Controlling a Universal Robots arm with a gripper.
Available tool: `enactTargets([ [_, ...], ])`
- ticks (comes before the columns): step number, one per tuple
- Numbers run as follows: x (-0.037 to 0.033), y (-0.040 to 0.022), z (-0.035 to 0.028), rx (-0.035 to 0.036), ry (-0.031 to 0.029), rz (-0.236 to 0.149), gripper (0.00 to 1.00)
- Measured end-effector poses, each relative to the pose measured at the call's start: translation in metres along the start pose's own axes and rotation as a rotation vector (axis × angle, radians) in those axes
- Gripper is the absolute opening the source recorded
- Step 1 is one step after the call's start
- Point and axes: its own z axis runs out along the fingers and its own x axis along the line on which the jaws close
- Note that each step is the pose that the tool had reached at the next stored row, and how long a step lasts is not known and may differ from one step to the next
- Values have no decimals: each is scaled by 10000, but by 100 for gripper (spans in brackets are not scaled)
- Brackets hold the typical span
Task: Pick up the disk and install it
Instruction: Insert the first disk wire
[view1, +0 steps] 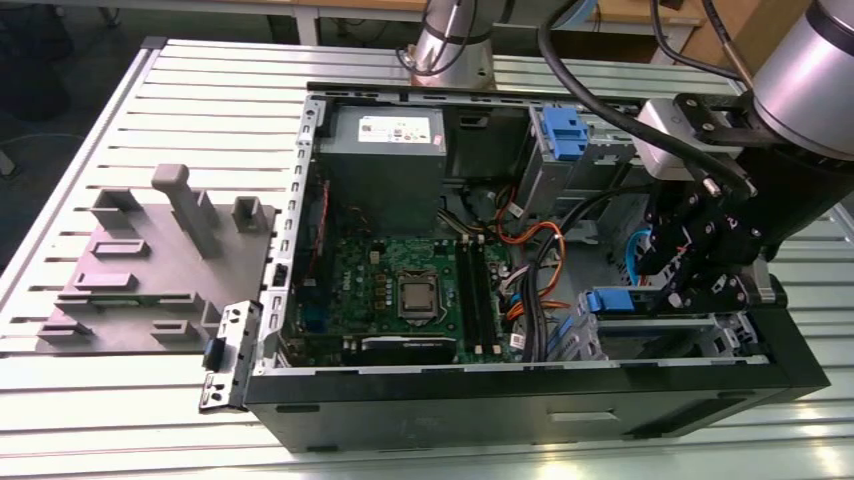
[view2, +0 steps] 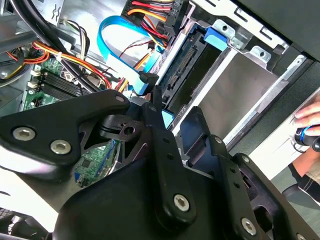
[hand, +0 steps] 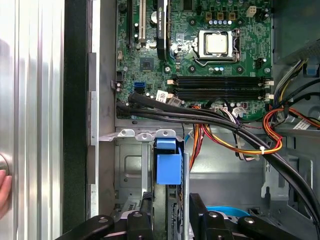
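The disk (hand: 168, 167) stands on edge in its blue carrier, partly down in a slot of the metal drive cage (hand: 127, 170) at the case's front corner. In the exterior view its blue tab (view1: 617, 300) shows at the cage's top, on that view's right. My gripper (hand: 170, 196) straddles the disk's upper end, one black finger at each flat side, with a gap between them, so it is not shut on it. The second wrist view shows the disk (view2: 192, 65) running along the cage wall, with the gripper (view2: 175, 112) at its near end. The gripper (view1: 687, 285) hangs directly above the cage.
Thick black, orange and yellow cables (hand: 220, 125) cross close beside the cage. The motherboard (view1: 400, 285) and the grey power-supply box (view1: 384, 135) fill the case. A second blue carrier (view1: 561, 130) sits in the far bay. A grey fixture (view1: 160, 260) lies outside. A person's hand (view2: 310, 125) is close by.
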Motion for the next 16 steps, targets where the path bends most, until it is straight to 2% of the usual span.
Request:
enactTargets([
  [4, 1, 1, -66, 0, -1, 0, 42],
  [13, 5, 5, -369, 0, 0, 0, 42],
  [16, -9, 5, -371, 0, -1, -1, 42],
])
